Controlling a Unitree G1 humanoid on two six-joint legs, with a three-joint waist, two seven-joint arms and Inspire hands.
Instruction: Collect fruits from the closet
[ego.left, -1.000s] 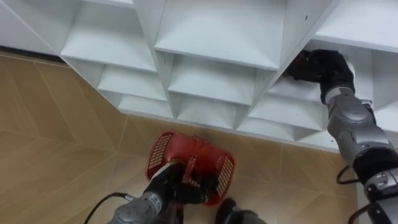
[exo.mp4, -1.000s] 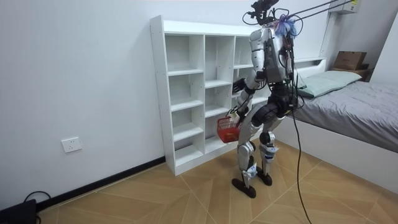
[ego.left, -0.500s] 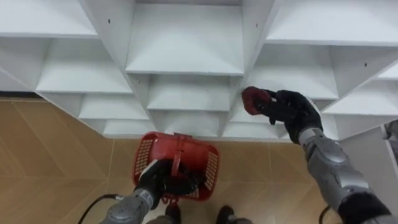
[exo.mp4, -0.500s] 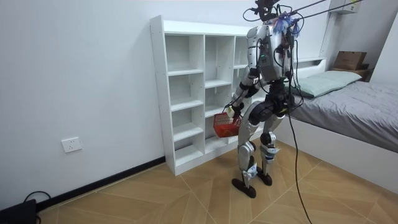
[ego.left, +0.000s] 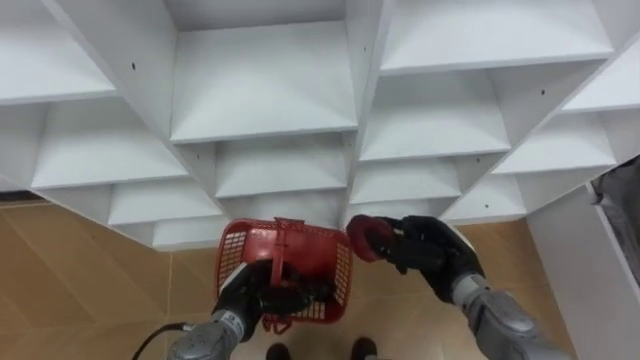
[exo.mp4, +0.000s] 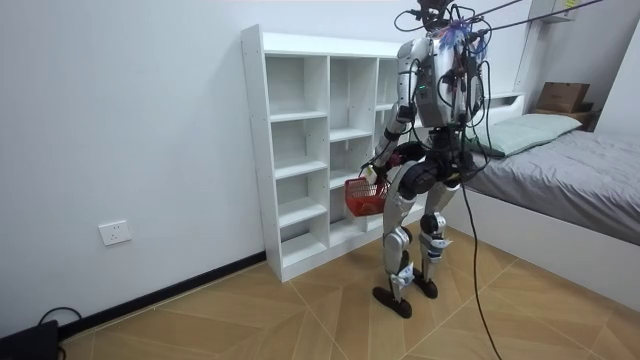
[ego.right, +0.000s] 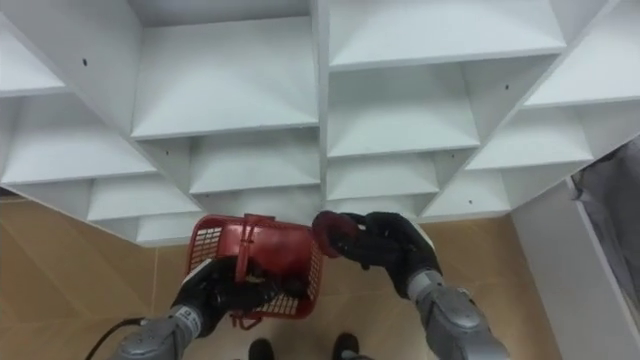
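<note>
1. Standing close up to the white closet (exo.mp4: 300, 150), bent a little toward its lower shelves.
2. Gripping the red basket (ego.left: 235, 250) by its handle, left hand (ego.left: 255, 296) curled tight. Held low and central, presumably as a ready catch.
3. Clamped round a red fruit (ego.left: 363, 238) with the right hand (ego.left: 432, 256), just beside the basket's right rim, not yet over the opening.
4. Likely next: easing across, then letting go above the basket.

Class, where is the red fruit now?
In the eye views, the red fruit is gripped in the right robot hand, beside the right rim of the red basket held by the left robot hand.
</note>
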